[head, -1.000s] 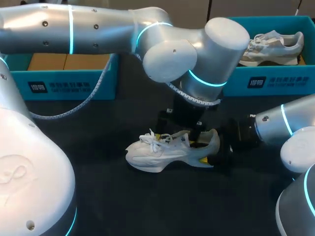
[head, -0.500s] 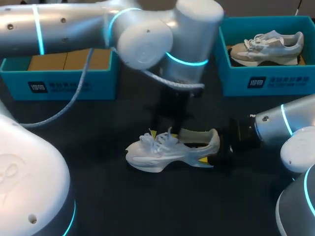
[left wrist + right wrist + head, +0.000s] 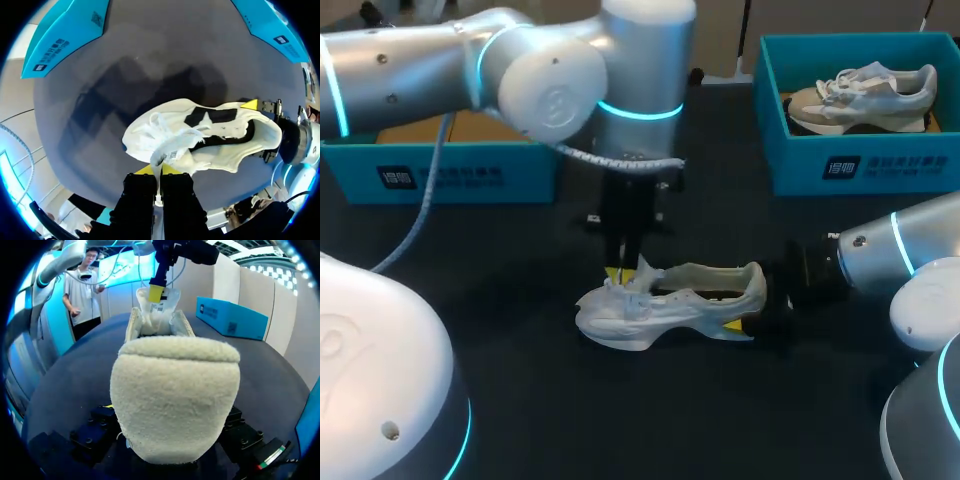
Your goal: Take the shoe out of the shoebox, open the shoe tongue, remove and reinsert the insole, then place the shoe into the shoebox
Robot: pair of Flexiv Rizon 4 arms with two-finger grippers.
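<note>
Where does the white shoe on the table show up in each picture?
Head view: white shoe mid-table, left gripper at its tongue, right gripper at its heel.
Left wrist view: just ahead of the left gripper, which pinches the tongue.
Right wrist view: the heel looms between the right gripper's fingers.
Shared landmark: the left gripper's yellow tips.

Free lane: bare table [image 3: 520,260] between left box [image 3: 450,175] and shoe [image 3: 660,300], also in front of it. Left gripper [image 3: 620,274] pinches the tongue end, right gripper [image 3: 750,308] seemingly clamps the heel. Second shoe [image 3: 865,90] fills right box [image 3: 840,170].
</note>
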